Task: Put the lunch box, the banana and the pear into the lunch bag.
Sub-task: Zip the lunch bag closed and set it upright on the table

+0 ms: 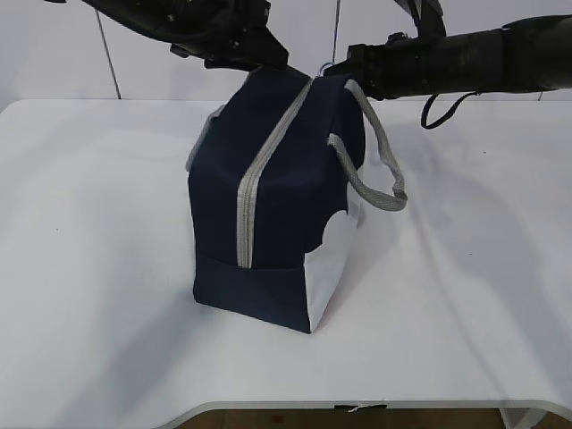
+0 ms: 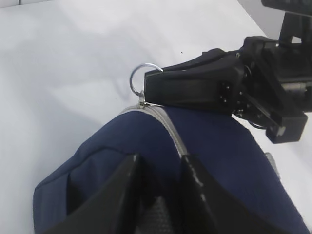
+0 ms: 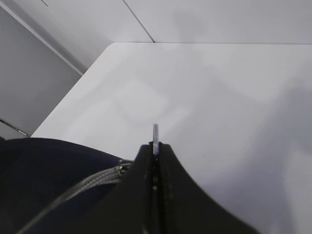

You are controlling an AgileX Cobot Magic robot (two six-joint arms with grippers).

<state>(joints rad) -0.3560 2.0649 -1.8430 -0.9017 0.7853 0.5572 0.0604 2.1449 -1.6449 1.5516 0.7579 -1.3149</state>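
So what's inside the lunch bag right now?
Can't tell: the lunch bag is zipped shut, hiding its contents. The right gripper pinches the ring pull.
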